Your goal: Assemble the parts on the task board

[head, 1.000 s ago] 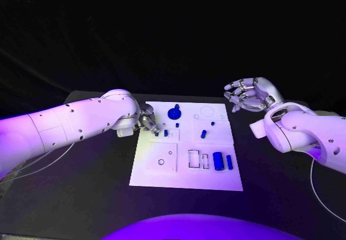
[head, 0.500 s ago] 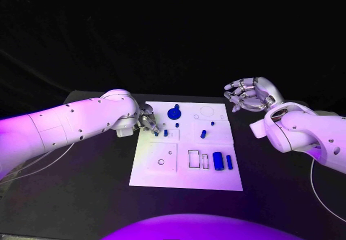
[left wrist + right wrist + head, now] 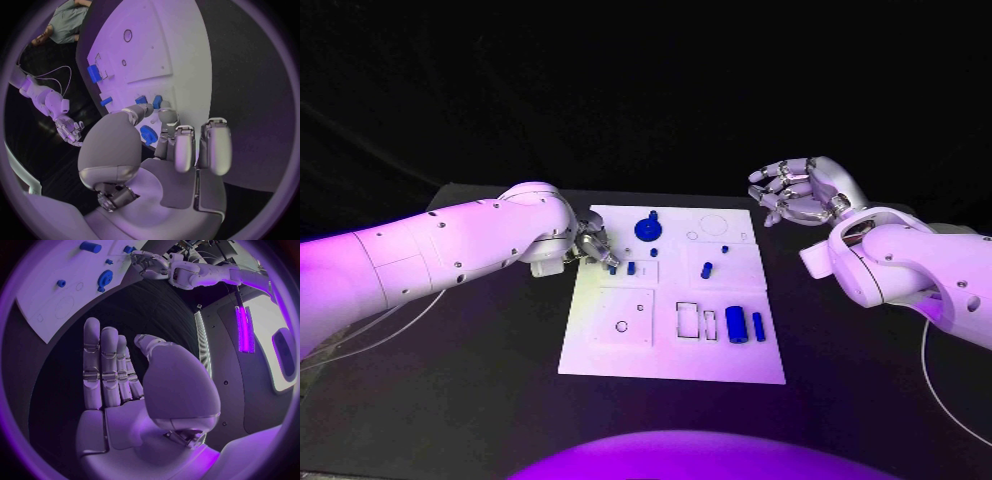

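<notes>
1. White and flat, the task board (image 3: 672, 345) lies in the middle of the black table (image 3: 473, 380) that I am working over.
2. My left hand (image 3: 593, 247) sits at the board's left edge, fingertips down among the small blue pegs (image 3: 632, 267) there.
3. From the left wrist camera, its thumb and a finger close toward a blue part (image 3: 149, 135), but I cannot tell whether they grip it.
4. My right hand (image 3: 790, 192) hovers off the board's far right corner, well above the table, fingers loosely spread and holding nothing.
5. A round blue knob (image 3: 648, 227) stands near the board's far edge.
6. Two blue cylinders (image 3: 736, 323) lie side by side toward the near right.
</notes>
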You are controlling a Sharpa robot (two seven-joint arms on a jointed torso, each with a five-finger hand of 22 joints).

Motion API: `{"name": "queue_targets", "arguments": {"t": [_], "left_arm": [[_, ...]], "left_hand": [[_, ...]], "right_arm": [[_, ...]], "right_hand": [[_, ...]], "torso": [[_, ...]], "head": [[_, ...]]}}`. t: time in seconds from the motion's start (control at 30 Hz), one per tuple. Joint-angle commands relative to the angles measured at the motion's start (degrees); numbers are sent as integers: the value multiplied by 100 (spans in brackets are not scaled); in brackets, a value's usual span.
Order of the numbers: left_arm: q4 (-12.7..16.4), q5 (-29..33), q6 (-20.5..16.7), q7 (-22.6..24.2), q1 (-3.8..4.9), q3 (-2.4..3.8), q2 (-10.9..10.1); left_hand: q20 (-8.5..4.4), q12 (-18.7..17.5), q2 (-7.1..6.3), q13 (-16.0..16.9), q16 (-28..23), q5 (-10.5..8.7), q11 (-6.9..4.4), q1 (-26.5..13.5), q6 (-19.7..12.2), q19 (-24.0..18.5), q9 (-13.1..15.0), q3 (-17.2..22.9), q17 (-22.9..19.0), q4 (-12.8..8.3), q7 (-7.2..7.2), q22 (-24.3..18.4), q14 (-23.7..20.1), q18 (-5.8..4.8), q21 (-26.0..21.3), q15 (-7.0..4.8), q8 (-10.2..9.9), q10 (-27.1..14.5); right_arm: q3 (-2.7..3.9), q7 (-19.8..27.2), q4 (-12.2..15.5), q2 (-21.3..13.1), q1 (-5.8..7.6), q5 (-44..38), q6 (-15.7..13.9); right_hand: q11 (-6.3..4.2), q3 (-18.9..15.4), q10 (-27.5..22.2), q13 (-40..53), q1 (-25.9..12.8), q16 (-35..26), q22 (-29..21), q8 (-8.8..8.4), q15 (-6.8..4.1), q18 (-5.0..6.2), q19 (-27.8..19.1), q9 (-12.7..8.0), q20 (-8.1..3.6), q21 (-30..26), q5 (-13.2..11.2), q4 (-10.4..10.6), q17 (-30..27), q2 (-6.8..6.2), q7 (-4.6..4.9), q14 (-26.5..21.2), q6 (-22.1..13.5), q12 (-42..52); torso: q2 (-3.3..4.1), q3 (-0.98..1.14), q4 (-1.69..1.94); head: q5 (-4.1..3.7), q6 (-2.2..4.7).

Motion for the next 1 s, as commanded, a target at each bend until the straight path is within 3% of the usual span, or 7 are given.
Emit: {"name": "queue_targets", "arguments": {"t": [0.03,0.27,0.43,0.63,0.7,0.9,1.0], "left_arm": [[40,23,-75,-19,-9,9,-31],[122,77,-164,1,-8,30,-139],[175,305,-392,68,-8,57,-222],[242,864,-901,460,-7,96,-347],[284,1049,-1136,693,-7,104,-401],[476,1461,-1775,1501,-6,114,-554],[593,1561,-2044,1984,-8,114,-613]], "left_hand": [[-15,-26,-26,2,15,-31,14,-89,3,51,-14,-155,1391,123,49,162,572,-54,-38,-9,-31,-28],[-5,-39,-98,-4,21,-363,33,-63,0,57,-38,-543,1401,473,68,171,575,-55,-39,6,-88,-53],[2,-76,-47,-45,25,-770,52,-218,-9,58,-54,-811,1406,555,85,175,576,-55,-40,24,-125,-90],[26,-554,26,-565,-35,-911,128,-266,-247,-27,-106,-1020,1301,554,171,-11,544,-15,-156,83,-256,-459],[83,-932,56,-970,-116,-901,217,-199,-495,-148,-183,-1128,1166,549,272,-274,501,38,-328,155,-369,-798],[216,-1126,114,-1114,-500,-832,384,228,-873,-520,-311,-1224,591,533,447,-1110,288,204,-917,298,-420,-1270],[310,-1391,151,-1342,-1133,-799,486,743,-1015,-1079,-367,-1113,-260,516,547,-2278,-127,421,-1811,393,-322,-1695]], "right_arm": [[2,21,3,-1,-3,-79,51],[2,-88,-12,-2,-5,-306,219],[2,-311,-33,6,-8,-774,583],[2,-535,-36,17,-12,-1385,928],[2,-615,-40,18,-13,-1549,991],[2,-925,-67,28,-15,-2223,1036],[2,-1063,-76,33,-15,-2541,1061]], "right_hand": [[3,30,-88,-32,-42,-44,-16,38,-5,66,37,-8,-19,-47,39,-26,15,6,7,29,-45,0],[15,154,-87,-525,-18,-190,-70,72,2,65,67,-23,-19,-120,-56,-107,118,-21,5,46,50,-623],[84,278,116,-1567,-34,-251,-68,-1,29,64,213,-93,-6,-104,-512,-251,310,-93,43,242,177,-1845],[66,346,248,-1881,36,536,443,-36,-10,-11,536,-126,-52,579,-543,-391,859,-96,20,633,314,-2193],[64,366,278,-1944,52,676,580,-52,-12,-36,576,-136,-56,747,-533,-425,961,-98,17,667,331,-2259],[60,438,363,-2080,128,1225,1055,-78,-23,-111,693,-152,-73,1332,-553,-538,1336,-66,11,780,387,-2394],[53,462,421,-2156,139,1689,1461,-92,-29,-177,793,-161,-83,1837,-560,-591,1640,-66,5,873,427,-2464]], "torso": [[-3,-3,4],[-5,1,8],[-2,-1,3],[4,3,2],[1,4,5],[9,0,1],[11,-1,-4]], "head": [[-8,8],[-15,30],[-16,52],[-27,80],[-35,85],[-76,133],[-98,162]]}}
